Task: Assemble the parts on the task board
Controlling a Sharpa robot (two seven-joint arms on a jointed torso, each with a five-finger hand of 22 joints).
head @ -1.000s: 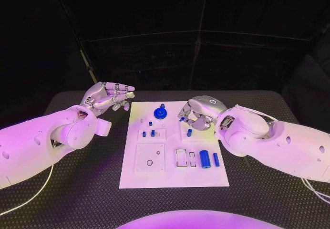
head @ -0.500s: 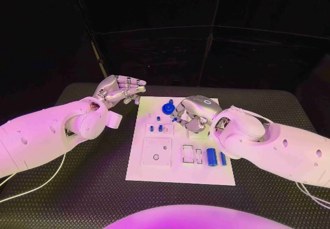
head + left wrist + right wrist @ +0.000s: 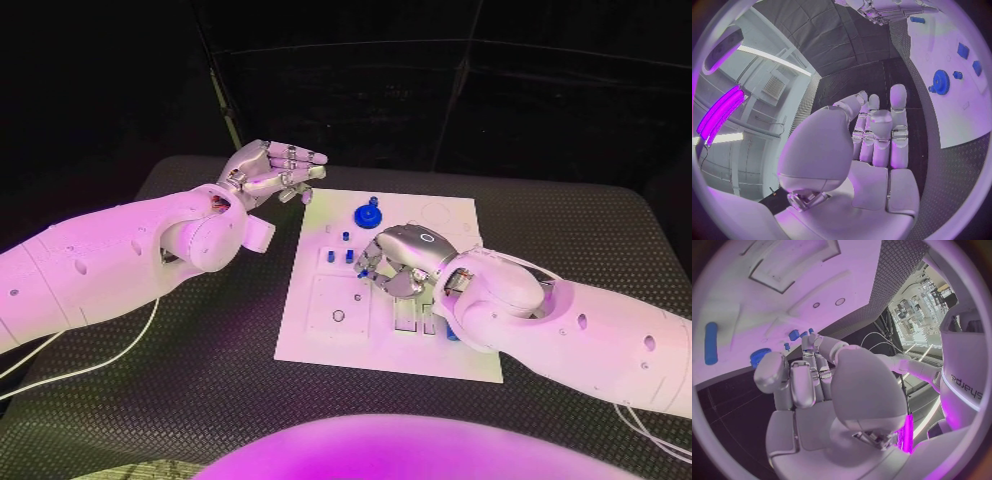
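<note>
The white task board (image 3: 325, 345) lies in the middle of the table. A blue gear (image 3: 369, 213) stands near its far edge, with small blue pegs (image 3: 330, 256) just nearer. My right hand (image 3: 397, 262) hovers over the board's middle with fingers curled in and a small blue peg held in its fingertips. A blue cylinder (image 3: 450, 336) peeks out beside the right arm. My left hand (image 3: 274, 170) is raised off the board's far left corner, fingers curled, empty. The right wrist view shows the right hand (image 3: 814, 385), cylinder (image 3: 711, 342) and gear (image 3: 759, 357).
A square recess (image 3: 338, 312) and narrow slots (image 3: 405, 315) lie in the board's near half. The left wrist view shows the left hand (image 3: 873, 145), the gear (image 3: 941, 82) and blue pegs (image 3: 962, 50). Black mat (image 3: 188, 380) surrounds the board.
The head camera has shifted. My right hand has moved from the board's far right part to over its middle. The left hand keeps its place by the far left corner.
</note>
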